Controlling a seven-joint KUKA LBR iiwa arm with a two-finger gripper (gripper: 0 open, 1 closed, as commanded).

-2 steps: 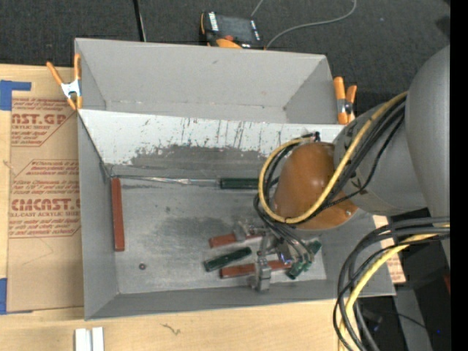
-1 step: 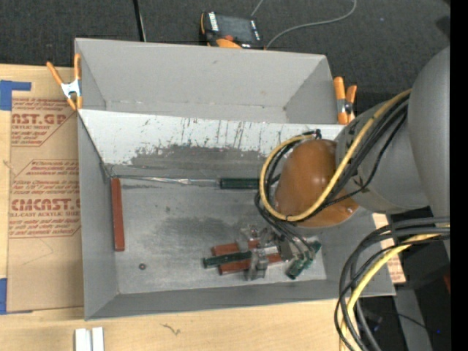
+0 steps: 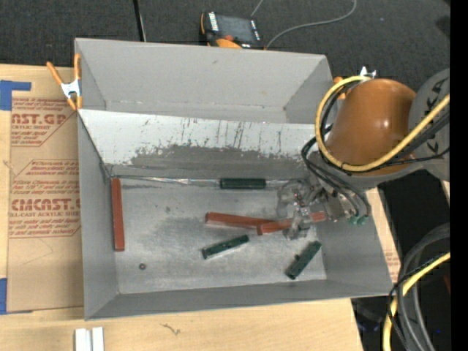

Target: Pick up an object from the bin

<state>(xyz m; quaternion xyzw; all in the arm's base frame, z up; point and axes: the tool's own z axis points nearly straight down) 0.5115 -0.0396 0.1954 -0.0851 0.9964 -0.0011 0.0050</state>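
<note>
By the left wall of the bin (image 3: 95, 218) a red-brown stick (image 3: 117, 214) is seen lying lengthwise on the floor, well apart from everything else. Farther right, a dark green stick (image 3: 243, 183) is laid along the foot of the back wall. Across the middle of the floor a second red-brown stick (image 3: 232, 220) is stretched out towards the right, and a short dark green stick (image 3: 225, 247) is placed just in front of it. The gripper (image 3: 296, 216) is set low at the right side of the floor, over the middle of a third red-brown stick, which meets the right end of the second. Contact between them cannot be made out, and whether the tool is spread or pressed together cannot be told. A third dark green stick (image 3: 303, 259) is found tilted near the right front corner, just in front of the gripper.
</note>
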